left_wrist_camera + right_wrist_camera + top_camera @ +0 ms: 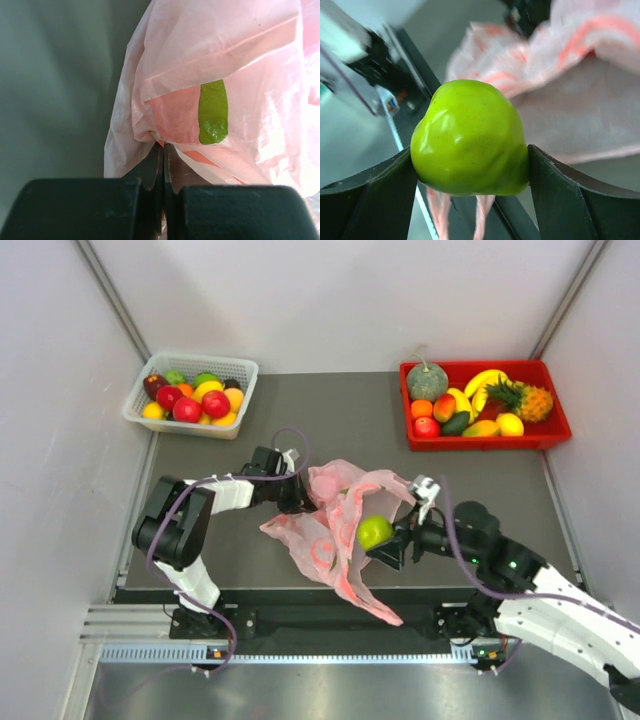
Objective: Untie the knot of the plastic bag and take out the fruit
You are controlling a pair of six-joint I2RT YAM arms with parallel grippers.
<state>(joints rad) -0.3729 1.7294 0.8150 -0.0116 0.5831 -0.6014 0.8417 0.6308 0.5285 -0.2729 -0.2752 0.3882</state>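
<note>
Right gripper (pixel 470 159) clasping green fruit (pixel 470 135), left gripper (pixel 163 157) pinching plastic bag (pixel 225 45)

Nothing actually readable here, folks. The plastic bag (pixel 325 540) has red printed marks (pixel 590 32), but they're crumpled blotches, no letters. Left of the bag in the right wrist view there's a tiny sticker (pixel 391 105), too blurred to read.

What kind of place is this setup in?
Probably a robot lab test cell: white panel walls around the table, two mounted arms, fruit sorted into a white basket and red bin.
</note>
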